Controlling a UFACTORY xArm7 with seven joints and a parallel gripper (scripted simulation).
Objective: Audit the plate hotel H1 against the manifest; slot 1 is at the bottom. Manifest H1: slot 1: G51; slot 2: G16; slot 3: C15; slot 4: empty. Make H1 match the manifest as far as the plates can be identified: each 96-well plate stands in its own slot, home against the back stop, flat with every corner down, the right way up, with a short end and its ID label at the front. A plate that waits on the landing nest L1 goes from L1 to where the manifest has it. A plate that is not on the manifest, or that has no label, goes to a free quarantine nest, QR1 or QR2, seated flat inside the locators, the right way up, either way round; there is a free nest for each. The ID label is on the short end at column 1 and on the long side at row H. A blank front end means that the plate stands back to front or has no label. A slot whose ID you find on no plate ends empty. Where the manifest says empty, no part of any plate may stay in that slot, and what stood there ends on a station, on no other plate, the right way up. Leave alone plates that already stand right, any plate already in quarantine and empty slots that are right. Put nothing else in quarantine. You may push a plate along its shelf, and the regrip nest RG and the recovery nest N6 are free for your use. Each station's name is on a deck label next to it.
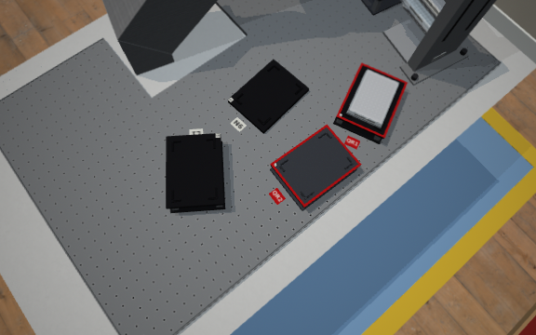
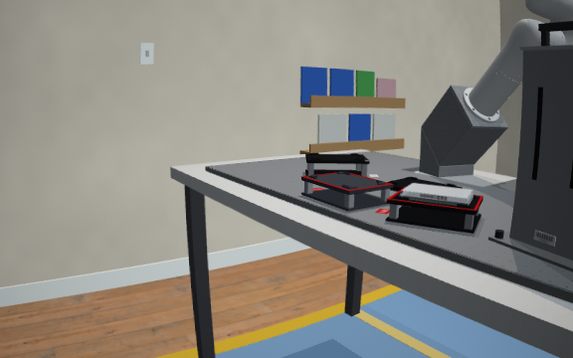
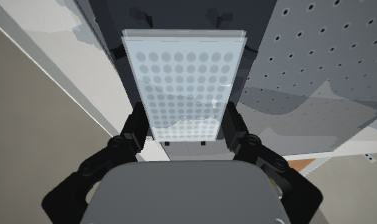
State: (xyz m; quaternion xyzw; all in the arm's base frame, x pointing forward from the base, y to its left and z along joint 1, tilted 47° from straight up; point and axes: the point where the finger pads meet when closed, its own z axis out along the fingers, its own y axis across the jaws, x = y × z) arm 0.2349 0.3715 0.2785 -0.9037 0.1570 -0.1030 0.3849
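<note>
In the wrist view my gripper [image 3: 185,111] is shut on a clear 96-well plate [image 3: 186,80], one finger on each long side near its short end. The plate reaches away from me into the dark frame of the hotel H1 [image 3: 189,15] [image 2: 557,149]. I cannot tell which slot it is in, and no label shows on it. The gripper itself is hidden in the top and exterior views; only the arm [image 2: 495,75] shows behind the hotel. A white plate [image 1: 372,98] [image 2: 436,193] sits in the red-rimmed nest QR1 [image 1: 351,90]. The nest QR2 [image 1: 316,165] [image 2: 346,181] holds nothing.
The black nest N6 [image 1: 268,95] and another black nest [image 1: 194,172] to its left hold no plate. The arm's grey base block [image 1: 156,33] [image 2: 458,134] stands at the back. The hotel's foot [image 1: 437,51] is bolted near the deck's right edge.
</note>
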